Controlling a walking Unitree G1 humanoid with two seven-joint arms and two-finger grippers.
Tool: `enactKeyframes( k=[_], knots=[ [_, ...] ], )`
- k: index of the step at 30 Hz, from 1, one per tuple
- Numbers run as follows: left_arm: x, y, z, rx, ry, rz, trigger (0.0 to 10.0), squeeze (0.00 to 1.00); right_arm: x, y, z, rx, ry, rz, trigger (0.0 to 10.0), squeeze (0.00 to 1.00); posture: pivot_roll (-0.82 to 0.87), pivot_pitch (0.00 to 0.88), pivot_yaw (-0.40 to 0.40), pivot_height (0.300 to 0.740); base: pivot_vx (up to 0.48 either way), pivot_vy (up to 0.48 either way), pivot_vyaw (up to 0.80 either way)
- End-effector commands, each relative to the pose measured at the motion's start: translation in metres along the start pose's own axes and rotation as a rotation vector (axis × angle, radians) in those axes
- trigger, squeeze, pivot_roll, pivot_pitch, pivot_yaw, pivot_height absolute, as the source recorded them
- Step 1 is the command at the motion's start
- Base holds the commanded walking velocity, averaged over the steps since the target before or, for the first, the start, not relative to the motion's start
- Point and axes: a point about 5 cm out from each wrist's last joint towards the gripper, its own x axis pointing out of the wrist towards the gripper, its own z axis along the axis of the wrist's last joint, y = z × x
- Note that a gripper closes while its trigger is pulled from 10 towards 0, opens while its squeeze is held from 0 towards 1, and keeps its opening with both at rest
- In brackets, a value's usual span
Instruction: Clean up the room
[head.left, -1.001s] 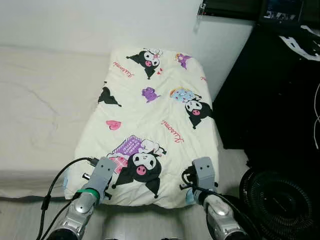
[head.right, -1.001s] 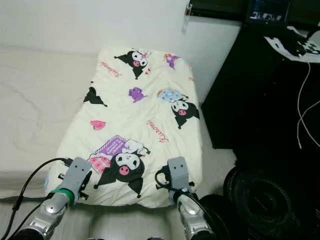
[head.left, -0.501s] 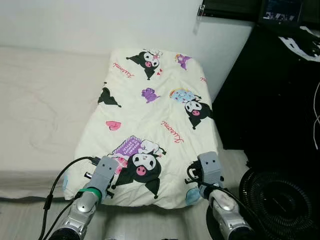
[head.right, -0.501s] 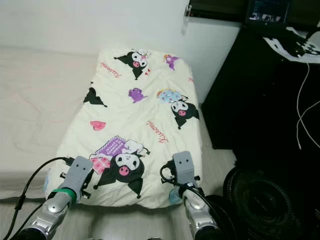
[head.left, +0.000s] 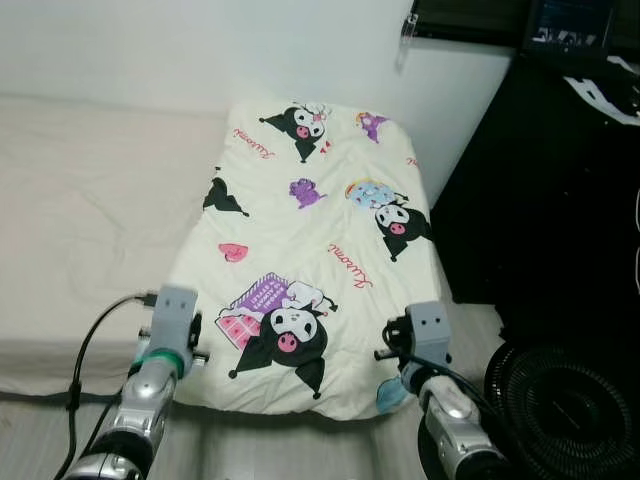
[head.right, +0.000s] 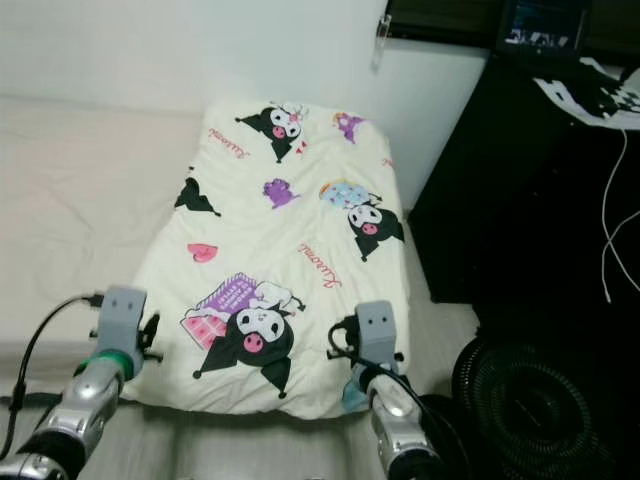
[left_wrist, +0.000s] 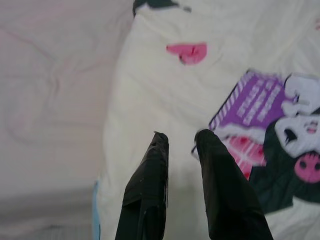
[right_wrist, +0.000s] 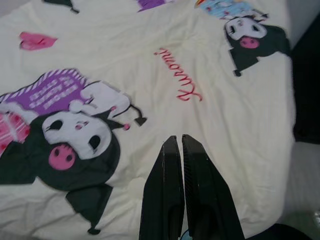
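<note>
Hovered over cartoon blanket (head.left: 310, 230) near edge: left gripper (left_wrist: 181, 137) fingers slightly apart, right gripper (right_wrist: 178, 141) fingers pressed together.

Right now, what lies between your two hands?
The near end of the folded cartoon blanket spans the stretch between the left hand and right hand, its big black-and-white character print midway, as the left eye view shows.

The blanket (head.left: 310, 250) is cream, printed with black-and-white cartoon characters, pink hearts, purple patches and red script. Beside it the bed sheet (head.left: 90, 200) is plain off-white. A pale blue edge, perhaps the blanket's underside, peeks out at its near corner (head.left: 392, 396). Right of the blanket, the fan (head.left: 565, 410) is black.
</note>
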Motion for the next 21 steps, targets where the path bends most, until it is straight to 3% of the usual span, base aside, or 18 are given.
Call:
enactKeyframes(
  k=[1, 4, 7, 21],
  knots=[
    [-0.004, 0.001, -0.01, -0.005, 0.03, 0.009, 10.0, 0.0, -0.003, -0.004, -0.006, 0.015, 0.021, -0.02, 10.0, 0.0, 0.0, 0.0, -0.012, 0.74, 0.0, 0.0, 0.0],
    [-0.005, 0.005, -0.011, -0.015, 0.029, 0.026, 10.0, 0.0, -0.003, -0.002, -0.006, 0.012, 0.023, -0.009, 10.0, 0.0, 0.0, 0.0, -0.012, 0.74, 0.0, 0.0, 0.0],
    [-0.008, 0.019, -0.016, -0.064, 0.045, 0.088, 10.0, 0.0, 0.0, 0.0, -0.004, 0.007, 0.026, 0.015, 10.0, 0.0, 0.02, 0.0, -0.025, 0.74, 0.0, 0.0, 0.0],
    [-0.005, 0.014, -0.009, 0.019, 0.015, 0.046, 10.0, 0.0, 0.006, 0.002, 0.004, -0.004, 0.017, 0.021, 10.0, 0.0, 0.04, 0.0, -0.024, 0.74, 0.0, 0.0, 0.0]
  ],
)
